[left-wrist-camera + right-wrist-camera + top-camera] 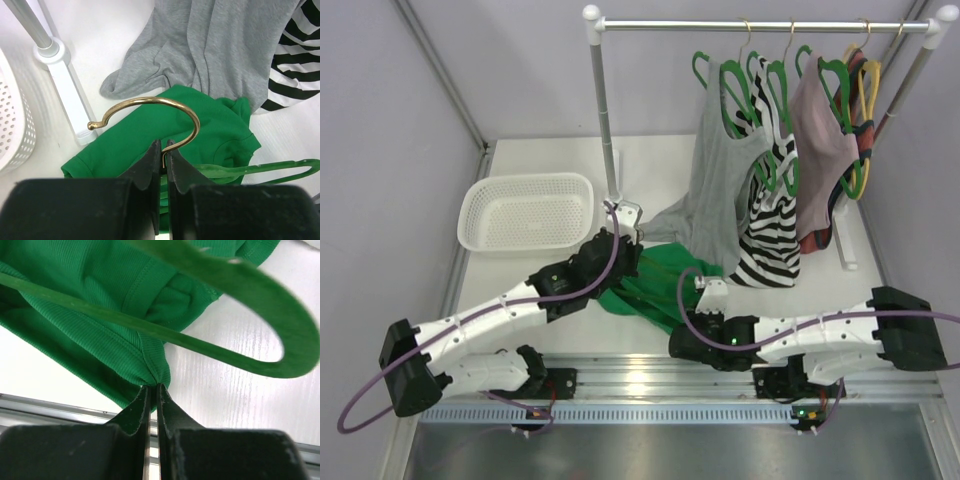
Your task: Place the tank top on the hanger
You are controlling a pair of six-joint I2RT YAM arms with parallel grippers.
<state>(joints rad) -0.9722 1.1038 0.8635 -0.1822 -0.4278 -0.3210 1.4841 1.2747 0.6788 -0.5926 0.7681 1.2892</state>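
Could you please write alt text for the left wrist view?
The left gripper pinches the hanger by its gold hook, above the tank top on the table. A grey top and a striped top hang behind; a white basket sits left.

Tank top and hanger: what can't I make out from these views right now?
Left wrist: the hanger beyond its hook and one shoulder, blocked by the left gripper.
Right wrist: which edge of the tank top the right gripper pinches, bunched folds hide it; the hanger is blurred, cut by the top edge.
Top view: the hanger and both grips, under the robot arms.
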